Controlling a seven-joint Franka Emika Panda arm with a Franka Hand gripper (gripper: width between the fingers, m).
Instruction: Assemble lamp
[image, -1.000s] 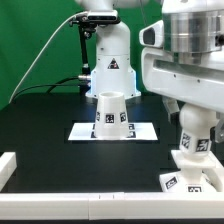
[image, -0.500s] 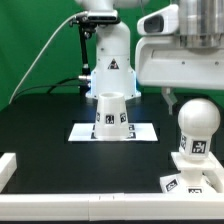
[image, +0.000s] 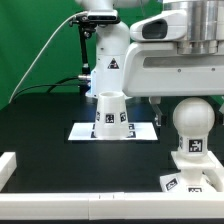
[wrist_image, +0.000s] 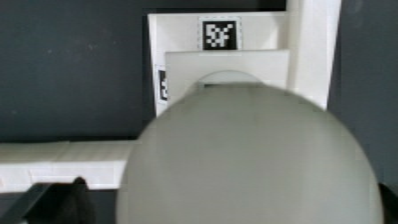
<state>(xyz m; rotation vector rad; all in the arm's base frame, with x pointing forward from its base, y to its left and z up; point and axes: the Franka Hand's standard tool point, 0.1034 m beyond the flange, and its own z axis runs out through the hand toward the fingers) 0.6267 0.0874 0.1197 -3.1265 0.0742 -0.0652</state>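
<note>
The white ball-shaped bulb (image: 190, 120) stands upright on the square stepped base (image: 192, 172) at the front of the exterior view's right. The tapered cone shade (image: 110, 112) stands on the marker board (image: 144, 131) in the middle. My gripper (image: 183, 100) hangs just above the bulb, open, with a dark finger (image: 157, 113) on each side of it and not touching. In the wrist view the bulb (wrist_image: 249, 150) fills most of the picture, over the base (wrist_image: 222, 55). A dark fingertip (wrist_image: 54, 203) shows on each side of the bulb, the right one only partly.
A white rim wall (image: 20, 165) runs along the table's front and sides, and shows in the wrist view (wrist_image: 63, 160). The arm's white pedestal (image: 110, 65) stands behind the shade. A green screen is at the back.
One second ago my gripper was down around the bulb and hid it. It has let go and risen, leaving the bulb uncovered on the base. The arm has turned its wrist.
</note>
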